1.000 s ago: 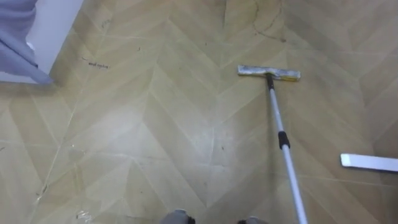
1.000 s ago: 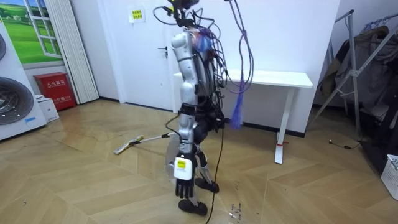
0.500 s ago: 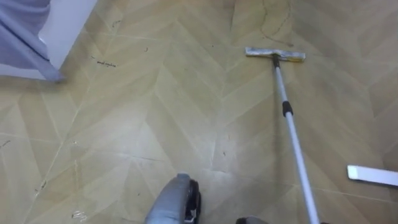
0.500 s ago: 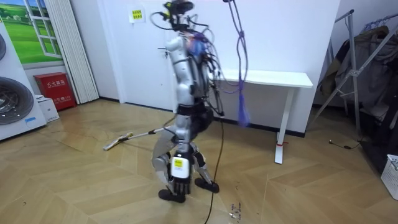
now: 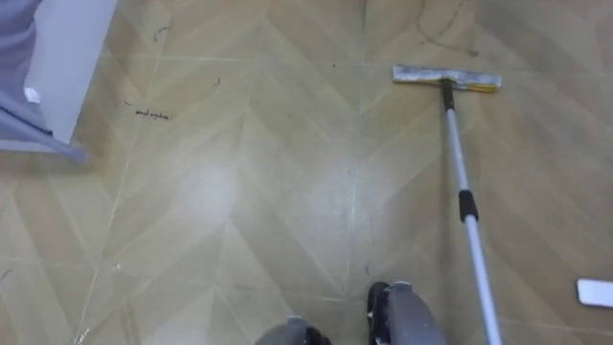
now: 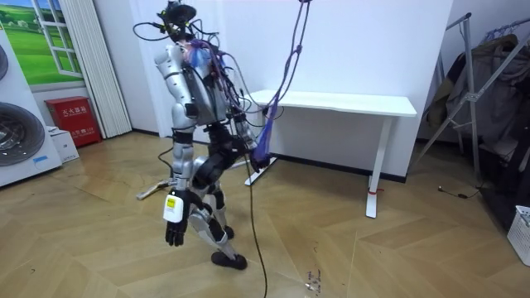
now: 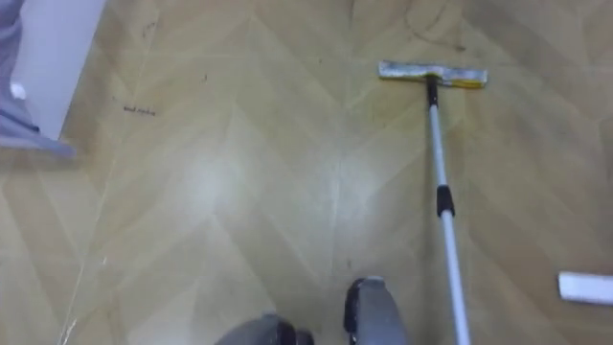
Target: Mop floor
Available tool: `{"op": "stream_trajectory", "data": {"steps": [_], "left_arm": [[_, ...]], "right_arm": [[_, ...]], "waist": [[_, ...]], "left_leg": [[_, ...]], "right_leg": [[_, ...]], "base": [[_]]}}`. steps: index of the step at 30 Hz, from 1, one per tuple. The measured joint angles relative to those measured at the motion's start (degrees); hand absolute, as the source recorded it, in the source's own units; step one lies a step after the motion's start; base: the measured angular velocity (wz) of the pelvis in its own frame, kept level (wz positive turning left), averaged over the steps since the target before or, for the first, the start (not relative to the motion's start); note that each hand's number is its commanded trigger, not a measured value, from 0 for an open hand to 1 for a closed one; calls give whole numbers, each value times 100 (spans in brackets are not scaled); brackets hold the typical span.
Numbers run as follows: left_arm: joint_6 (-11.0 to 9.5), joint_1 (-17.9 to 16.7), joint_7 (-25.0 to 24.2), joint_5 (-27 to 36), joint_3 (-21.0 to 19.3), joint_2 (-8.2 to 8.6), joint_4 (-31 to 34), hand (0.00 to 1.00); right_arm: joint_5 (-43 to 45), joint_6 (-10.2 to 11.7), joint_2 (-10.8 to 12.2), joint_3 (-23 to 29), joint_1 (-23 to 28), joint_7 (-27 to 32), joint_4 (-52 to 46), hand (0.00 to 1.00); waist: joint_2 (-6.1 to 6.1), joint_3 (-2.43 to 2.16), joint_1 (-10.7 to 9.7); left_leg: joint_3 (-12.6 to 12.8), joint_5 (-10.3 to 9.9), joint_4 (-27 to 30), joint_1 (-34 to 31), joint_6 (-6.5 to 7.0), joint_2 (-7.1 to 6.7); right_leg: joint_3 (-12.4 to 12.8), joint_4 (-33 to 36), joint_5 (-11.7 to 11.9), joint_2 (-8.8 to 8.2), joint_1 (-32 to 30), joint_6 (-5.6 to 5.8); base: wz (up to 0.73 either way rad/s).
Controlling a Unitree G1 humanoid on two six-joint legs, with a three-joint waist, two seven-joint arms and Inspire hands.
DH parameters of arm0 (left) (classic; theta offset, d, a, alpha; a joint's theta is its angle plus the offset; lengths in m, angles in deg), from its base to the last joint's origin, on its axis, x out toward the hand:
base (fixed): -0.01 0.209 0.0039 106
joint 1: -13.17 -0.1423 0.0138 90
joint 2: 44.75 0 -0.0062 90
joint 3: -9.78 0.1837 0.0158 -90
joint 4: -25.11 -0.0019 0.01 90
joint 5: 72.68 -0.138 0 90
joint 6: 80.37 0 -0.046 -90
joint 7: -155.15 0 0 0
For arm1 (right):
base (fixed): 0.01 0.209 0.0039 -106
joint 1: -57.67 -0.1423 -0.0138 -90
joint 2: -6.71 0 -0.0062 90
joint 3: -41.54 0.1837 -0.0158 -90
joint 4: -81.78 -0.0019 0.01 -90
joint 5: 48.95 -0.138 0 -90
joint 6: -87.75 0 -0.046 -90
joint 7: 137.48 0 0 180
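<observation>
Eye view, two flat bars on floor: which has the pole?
The grey mop head, top right: the pole joins its middle. The white bar at the right edge has none.

Robot stepped toward the room view's left, mop (image 5: 466, 205) pushed farther along the floor (image 5: 239, 192)

You're side-on in the room view, facing its left, torso leaning forward and legs split in a stride with the knees bent. Your left arm hangs down on the near side of the body, almost straight. The left hand (image 6: 173, 231) sits low beside the leading leg, back outward, with its fingers dangling loose and closed on nothing.
</observation>
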Motion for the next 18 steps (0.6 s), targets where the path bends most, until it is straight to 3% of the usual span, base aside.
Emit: {"op": "stream_trajectory", "data": {"steps": [1,2,3,4,5,6,7,9,10,11,12,13,14,15,16,17,18], "left_arm": [[38,-12,55,76,-11,-14,-5,0],[48,-25,93,144,-4,-49,3,0],[59,-23,108,193,2,-66,12,0],[62,-25,156,343,4,-109,24,0],[13,-27,168,361,21,-133,42,0],[-26,-34,168,374,41,-157,46,0],[-56,-35,164,425,106,-235,69,0],[-41,-114,123,431,125,-330,222,0],[-51,-208,65,436,123,-351,286,0],[-56,-294,2,399,124,-347,292,0],[-55,-314,-46,391,121,-348,289,0],[-31,-358,-157,347,105,-359,269,0],[-23,-377,-225,289,98,-335,268,0],[-35,-346,-229,277,98,-309,269,0],[-65,-331,-231,233,94,-260,287,0],[-75,-273,-230,198,92,-213,275,0],[-84,-239,-230,155,91,-197,270,0]], "right_arm": [[73,-36,-42,44,-188,-2,53,100],[92,-95,-113,51,-477,-26,159,100],[91,-105,-157,50,-641,-42,237,100],[90,-127,-268,55,-994,-84,279,100],[56,-135,-405,46,-1353,-155,234,100],[46,-126,-459,42,-1533,-192,193,100],[9,-45,-540,12,-1849,-213,157,100],[-166,213,-590,-56,-2145,-299,44,100],[-302,316,-598,-84,-2197,-349,-14,100],[-431,325,-598,-127,-2186,-393,-11,100],[-486,322,-597,-140,-2140,-431,-5,100],[-604,340,-593,-169,-1924,-473,-5,100],[-648,343,-637,-166,-1604,-512,5,100],[-652,342,-668,-164,-1423,-511,12,100],[-649,353,-692,-168,-1122,-498,178,100],[-622,341,-707,-230,-762,-478,346,100],[-588,330,-706,-259,-560,-452,357,100]], "waist": [[-14,14,78],[-73,27,159],[-124,20,203],[-269,31,349],[-383,72,439],[-411,77,480],[-462,107,573],[-512,136,686],[-555,159,770],[-537,149,831],[-509,139,834],[-480,124,793],[-459,90,696],[-440,89,673],[-406,79,579],[-359,39,486],[-318,7,439]], "left_leg": [[70,110,648,-129,-208,165],[87,496,1444,-360,-518,298],[103,758,1815,-485,-579,322],[179,1462,2443,-783,-640,382],[193,2198,2927,-1107,-690,396],[192,2354,3108,-1265,-725,404],[203,2250,3305,-1649,-659,506],[192,1887,2890,-2134,-592,582],[177,1663,2042,-2220,-590,563],[149,1647,878,-2135,-599,584],[128,1686,285,-2042,-597,603],[242,1773,-18,-1926,-286,622],[315,1594,-21,-1758,-8,479],[336,1505,-27,-1674,86,383],[390,1341,-24,-1488,239,193],[428,1153,-22,-1302,346,11],[431,1070,-20,-1239,385,-58]], "right_leg": [[-92,213,-211,47,123,-113],[-123,477,-470,86,241,-229],[-89,613,-606,113,269,-248],[-11,845,-862,138,292,-285],[20,981,-1030,157,342,-316],[35,1022,-1083,181,362,-309],[36,1085,-1211,244,407,-336],[37,1109,-1424,290,590,-346],[48,1053,-1579,290,841,-285],[25,942,-1736,282,1125,-231],[14,881,-1826,282,1282,-197],[1,781,-2007,229,1585,-63],[-22,654,-2113,101,1844,82],[-4,653,-2118,27,1935,107],[19,748,-2076,-141,2056,195],[34,1064,-1892,-292,2083,495],[55,1268,-1725,-351,2034,561]], "base": [[-8],[-13],[-23],[-19],[-17],[-13],[-15],[-6],[8],[7],[11],[42],[54],[64],[49],[43],[24]]}}
